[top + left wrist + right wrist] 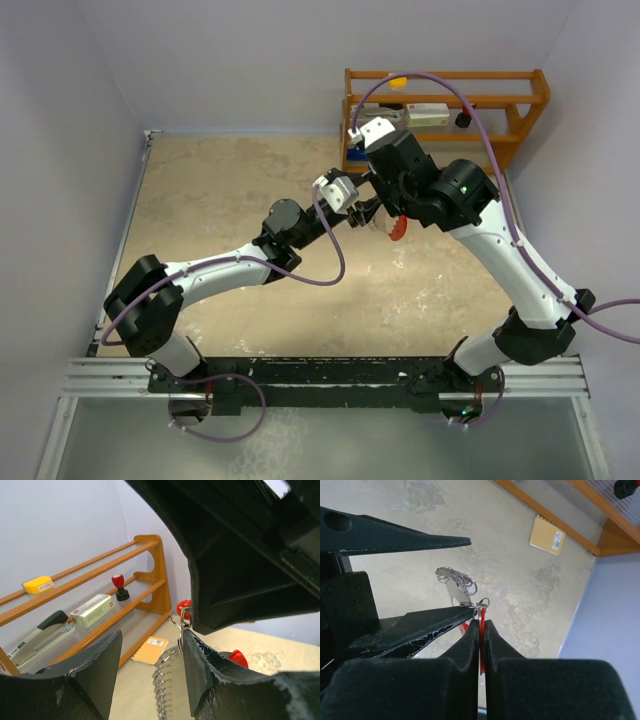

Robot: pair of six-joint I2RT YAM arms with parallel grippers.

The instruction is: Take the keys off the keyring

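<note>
Right wrist view: the right gripper (480, 622) is pinched tight on the red keyring (482, 615), which sticks out just past its fingertips. The silvery key (458, 583) hangs off it there, in the gap of the left gripper (471, 575). That gripper's fingers stand roughly half parted and grip nothing, with the key close by the lower one.

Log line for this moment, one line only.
right gripper: shut on keyring | left gripper: open, key between jaws | both raised above table | key not yet off ring
</note>
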